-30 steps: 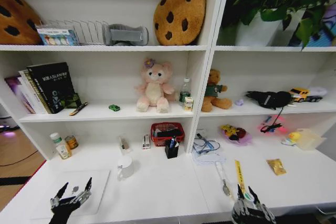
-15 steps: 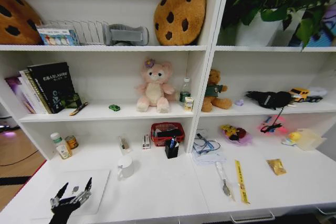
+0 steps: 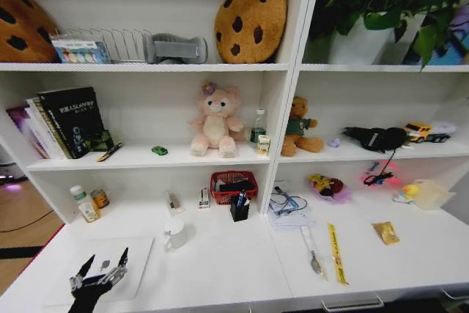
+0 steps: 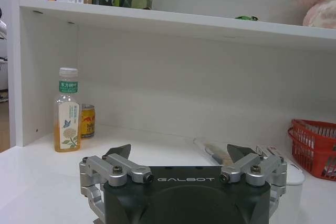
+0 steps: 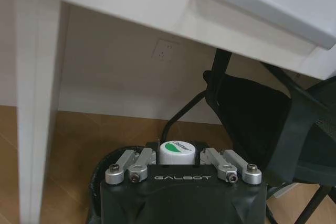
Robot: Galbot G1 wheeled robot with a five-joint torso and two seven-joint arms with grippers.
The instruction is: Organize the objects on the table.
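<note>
Left gripper (image 3: pixel 99 278) hovers open and empty over the laptop (image 3: pixel 110 265) at the table (image 3: pixel 234 265) front-left edge. Right gripper (image 5: pixel 181 169), below the tabletop, clamps a white-capped item (image 5: pixel 177 152), well apart from the pens (image 3: pixel 240 199).

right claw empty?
No. The right claw, below the table's edge, is shut on a white cap with a green label.
</note>
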